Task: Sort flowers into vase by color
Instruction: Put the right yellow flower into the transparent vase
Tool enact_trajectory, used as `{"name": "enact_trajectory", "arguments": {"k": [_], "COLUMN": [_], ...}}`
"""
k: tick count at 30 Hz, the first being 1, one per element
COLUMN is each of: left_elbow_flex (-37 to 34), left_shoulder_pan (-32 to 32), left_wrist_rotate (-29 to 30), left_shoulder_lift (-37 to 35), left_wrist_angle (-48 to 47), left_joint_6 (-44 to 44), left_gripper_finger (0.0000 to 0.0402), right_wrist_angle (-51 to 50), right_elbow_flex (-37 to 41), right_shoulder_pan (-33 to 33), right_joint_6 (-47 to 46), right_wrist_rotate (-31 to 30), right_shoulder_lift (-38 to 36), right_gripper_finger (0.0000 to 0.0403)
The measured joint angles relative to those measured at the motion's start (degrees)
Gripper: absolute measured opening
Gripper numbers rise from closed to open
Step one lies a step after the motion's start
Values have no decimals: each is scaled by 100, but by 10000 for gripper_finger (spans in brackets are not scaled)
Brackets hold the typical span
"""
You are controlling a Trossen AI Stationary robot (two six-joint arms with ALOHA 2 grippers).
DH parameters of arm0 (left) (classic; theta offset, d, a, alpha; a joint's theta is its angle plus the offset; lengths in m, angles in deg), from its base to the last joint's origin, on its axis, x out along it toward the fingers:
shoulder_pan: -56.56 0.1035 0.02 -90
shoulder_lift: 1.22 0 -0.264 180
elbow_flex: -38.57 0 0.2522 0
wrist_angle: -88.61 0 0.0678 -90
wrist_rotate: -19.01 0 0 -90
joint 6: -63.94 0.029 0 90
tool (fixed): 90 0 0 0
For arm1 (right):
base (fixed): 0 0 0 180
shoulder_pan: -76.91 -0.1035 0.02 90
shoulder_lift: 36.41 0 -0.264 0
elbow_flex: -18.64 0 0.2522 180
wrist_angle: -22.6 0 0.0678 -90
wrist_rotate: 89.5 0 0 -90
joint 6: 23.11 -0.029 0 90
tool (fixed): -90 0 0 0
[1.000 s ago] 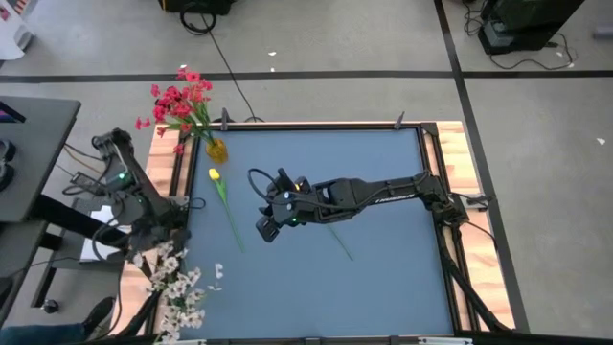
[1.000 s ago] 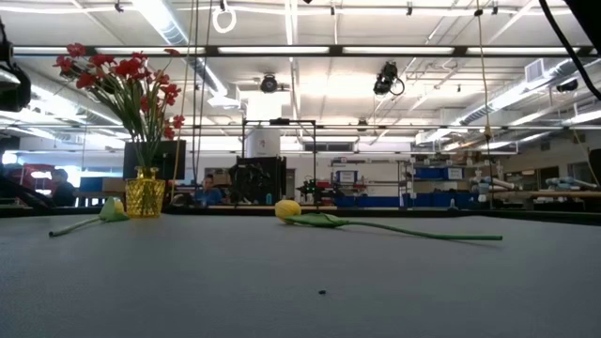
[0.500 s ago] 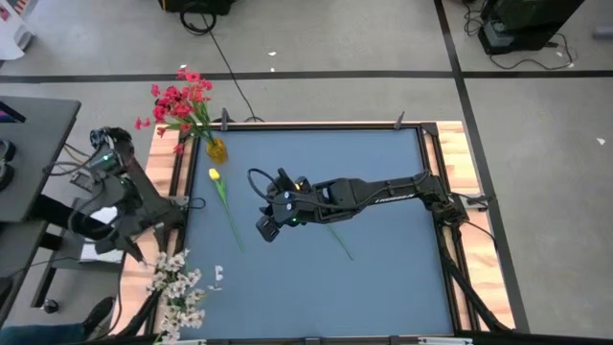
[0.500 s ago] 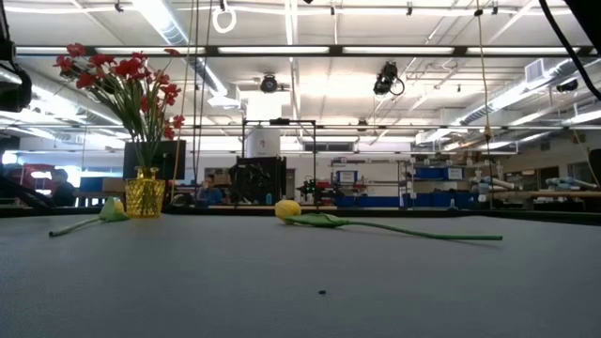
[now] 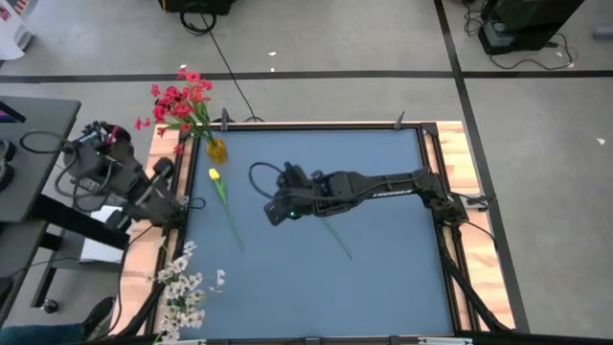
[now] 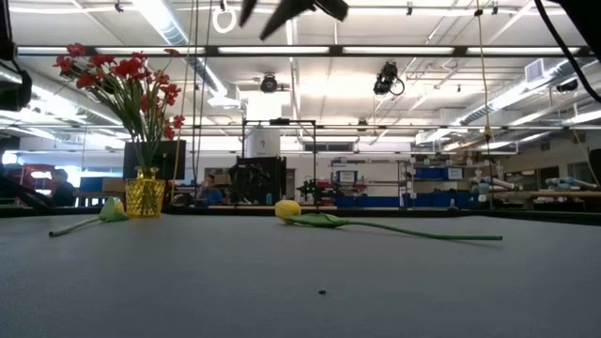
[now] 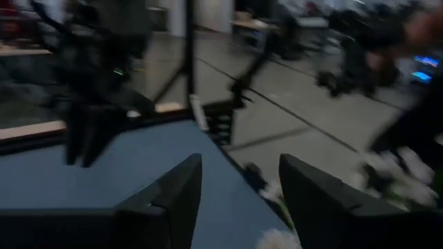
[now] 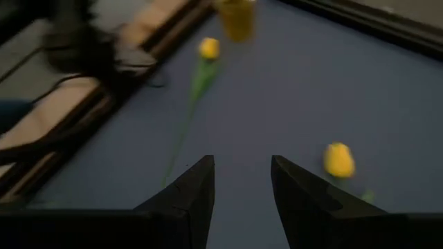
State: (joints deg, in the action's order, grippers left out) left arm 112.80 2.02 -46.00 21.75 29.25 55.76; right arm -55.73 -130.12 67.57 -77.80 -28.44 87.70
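Fingers of the right gripper (image 8: 241, 187) are held spread and empty, a yellow tulip (image 8: 339, 160) lying just ahead; left fingers (image 7: 311, 200) likewise gape, holding nothing.

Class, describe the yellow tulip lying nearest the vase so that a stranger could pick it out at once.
Start at the blue table and find the yellow vase of red flowers at its corner. The yellow tulip lies flat just beside it. Unlike the other tulip, under the right gripper, no arm is above it.

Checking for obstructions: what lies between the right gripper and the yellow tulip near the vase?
Only bare blue table. High view: nothing lies between the right gripper and the yellow tulip beside the vase.
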Motion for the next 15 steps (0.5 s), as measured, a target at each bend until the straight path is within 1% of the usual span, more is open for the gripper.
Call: {"name": "enact_trajectory", "arguments": {"k": [2, 4, 7, 10, 13, 15], "left_elbow_flex": [60, 95, 100, 96, 96, 93], "left_shoulder_pan": [0, 0, 0, 11, 147, 317], "left_wrist_rotate": [347, 707, 1072, 1632, 2109, 2210], "left_shoulder_lift": [47, 138, 330, 580, 783, 915], "left_wrist_angle": [90, 273, 410, 593, 950, 1211], "left_joint_6": [-77, -137, -144, -168, -171, -175], "left_gripper_finger": [192, 187, 186, 186, 186, 186], "right_wrist_angle": [-251, -309, -282, -277, -422, -557], "right_elbow_flex": [0, 27, 131, 279, 494, 698], "right_shoulder_pan": [99, 216, 394, 567, 712, 828], "right_joint_6": [-356, -522, -527, -381, -151, -250], "right_wrist_rotate": [24, 184, 591, 920, 957, 1027], "right_shoulder_lift": [0, 0, 6, 7, 7, 7], "right_gripper_finger": [151, 151, 151, 151, 151, 151]}}
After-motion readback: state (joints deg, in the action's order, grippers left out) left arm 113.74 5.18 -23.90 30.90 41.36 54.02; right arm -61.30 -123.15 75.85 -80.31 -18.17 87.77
